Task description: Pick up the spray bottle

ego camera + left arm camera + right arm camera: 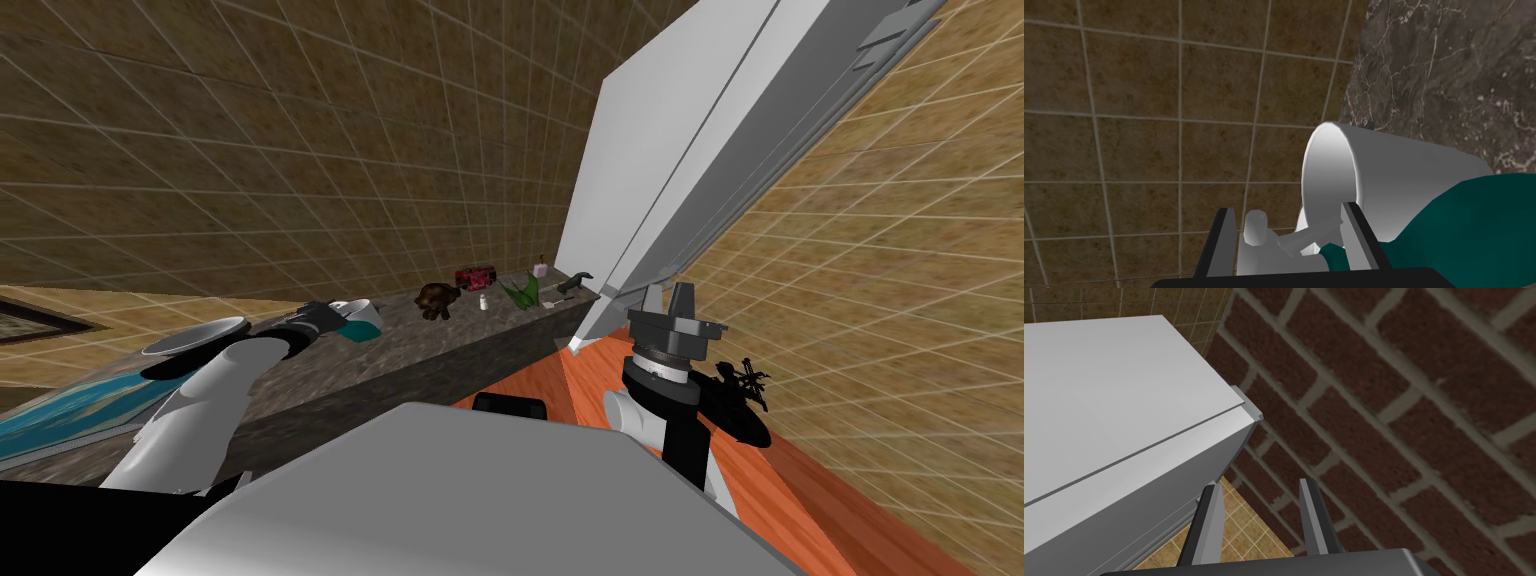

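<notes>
The teal and white spray bottle (1464, 225) is cut off at the edge beside the left gripper (1288, 210), whose dark body hides its spray head's base.

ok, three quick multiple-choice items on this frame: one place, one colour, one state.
1. The spray bottle is:
A in a sink
B at the dark counter, by the left gripper
C on a chair
2. The bottle's colours:
A red and black
B yellow
C white and teal
3. The right gripper is:
A open, empty
B shut on the bottle
C shut on a cup

Key: B, the left wrist view shows its sprayer between the fingers. C, its body shows both colours. A, the fingers are apart with nothing between them.
</notes>
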Robot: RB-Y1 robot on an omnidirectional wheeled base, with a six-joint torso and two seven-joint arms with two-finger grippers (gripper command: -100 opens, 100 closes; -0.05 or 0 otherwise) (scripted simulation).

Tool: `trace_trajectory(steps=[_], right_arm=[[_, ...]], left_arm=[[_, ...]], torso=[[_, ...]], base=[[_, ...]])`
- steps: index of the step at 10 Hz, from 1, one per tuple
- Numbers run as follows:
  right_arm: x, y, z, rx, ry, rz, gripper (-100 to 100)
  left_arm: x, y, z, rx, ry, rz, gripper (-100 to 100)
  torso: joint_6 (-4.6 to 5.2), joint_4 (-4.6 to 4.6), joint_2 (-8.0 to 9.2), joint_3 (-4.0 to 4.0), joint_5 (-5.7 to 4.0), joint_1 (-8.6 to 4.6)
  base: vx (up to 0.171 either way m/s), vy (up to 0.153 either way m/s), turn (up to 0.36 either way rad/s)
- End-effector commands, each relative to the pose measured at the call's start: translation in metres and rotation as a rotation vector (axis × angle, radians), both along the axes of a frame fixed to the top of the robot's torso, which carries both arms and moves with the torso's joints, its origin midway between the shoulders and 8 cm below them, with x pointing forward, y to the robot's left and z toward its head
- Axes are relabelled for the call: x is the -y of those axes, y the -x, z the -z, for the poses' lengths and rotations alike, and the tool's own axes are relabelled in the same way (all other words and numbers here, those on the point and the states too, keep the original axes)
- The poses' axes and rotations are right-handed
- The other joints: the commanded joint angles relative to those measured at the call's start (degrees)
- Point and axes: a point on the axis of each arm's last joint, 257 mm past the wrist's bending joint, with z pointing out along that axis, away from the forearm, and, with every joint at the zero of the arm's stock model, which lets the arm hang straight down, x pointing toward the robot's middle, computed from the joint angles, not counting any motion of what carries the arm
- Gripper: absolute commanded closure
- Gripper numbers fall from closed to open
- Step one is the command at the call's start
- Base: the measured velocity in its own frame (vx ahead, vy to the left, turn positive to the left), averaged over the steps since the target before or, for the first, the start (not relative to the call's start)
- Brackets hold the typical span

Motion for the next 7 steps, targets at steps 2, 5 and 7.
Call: trace_trajectory(steps=[2,5,7], right_arm=[[0.0,0.0,0.0,0.0,0.0,0.0,0],[0.0,0.0,0.0,0.0,0.0,0.0,0],[0.0,0.0,0.0,0.0,0.0,0.0,0]], left_arm=[[-0.002,0.002,0.001,-0.01,0.003,-0.015,100],[0.018,-0.008,0.006,-0.026,0.006,0.003,100],[0.041,-0.018,0.009,-0.033,0.003,0.033,100]], torso=[[-0.03,-0.01,-0.03,-0.02,0.01,-0.05],[-0.03,-0.07,-0.01,-0.04,0.18,0.12],[0.01,-0.12,-0.08,-0.1,0.27,0.25]], base=[[-0.003,-0.001,-0.008],[-0.011,0.041,0.033],[-0.01,0.063,0.043]])
